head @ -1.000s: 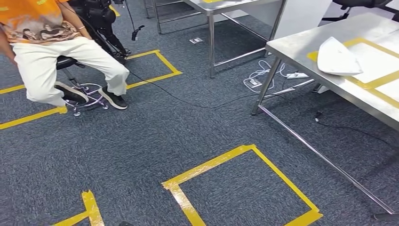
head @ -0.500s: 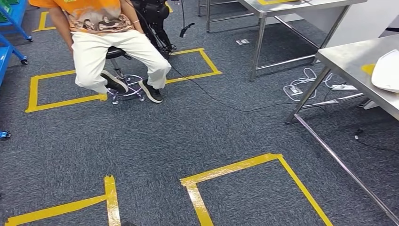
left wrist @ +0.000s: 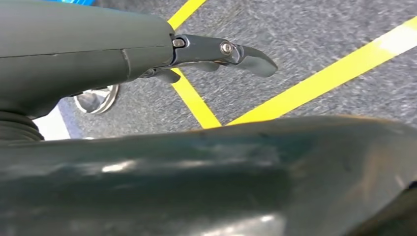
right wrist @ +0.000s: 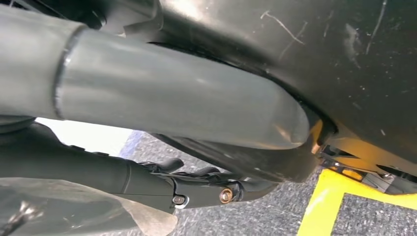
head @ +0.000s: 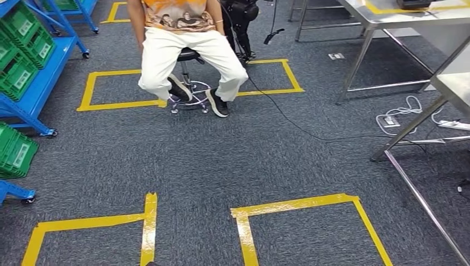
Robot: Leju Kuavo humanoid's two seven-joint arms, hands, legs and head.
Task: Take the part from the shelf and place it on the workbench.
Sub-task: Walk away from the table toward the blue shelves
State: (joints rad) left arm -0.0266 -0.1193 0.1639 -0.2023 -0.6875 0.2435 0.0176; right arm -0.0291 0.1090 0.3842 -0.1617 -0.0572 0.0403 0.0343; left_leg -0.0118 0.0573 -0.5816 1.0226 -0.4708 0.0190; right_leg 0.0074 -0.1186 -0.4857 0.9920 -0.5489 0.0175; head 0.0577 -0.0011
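Head view looks down on grey carpet (head: 183,160) marked with yellow tape squares (head: 302,208); a blue shelf (head: 33,83) on castors stands at the left edge, carrying green bins (head: 19,69) on its tiers, another green bin (head: 14,152) lower down; contents of the bins cannot be made out, so the part itself cannot be located. A person (head: 185,41) in an orange top and white trousers sits on a wheeled stool (head: 188,97) straddling the far tape square; a black cable (head: 299,127) runs from behind the stool across the carpet to a white power strip (head: 391,119). Steel workbench (head: 451,86) enters at the right edge, its legs and floor rail visible; a second steel table (head: 399,14) stands farther back.

Left wrist view: left hand (left wrist: 196,54) hangs above carpet and tape; one dark finger (left wrist: 246,54) extends nearly straight, nothing held; open or closed cannot be told for the rest.

Right wrist view: right hand (right wrist: 196,184) beside dark body panels; fingers (right wrist: 169,164) curled in somewhat, nothing seen in them; state cannot be told.
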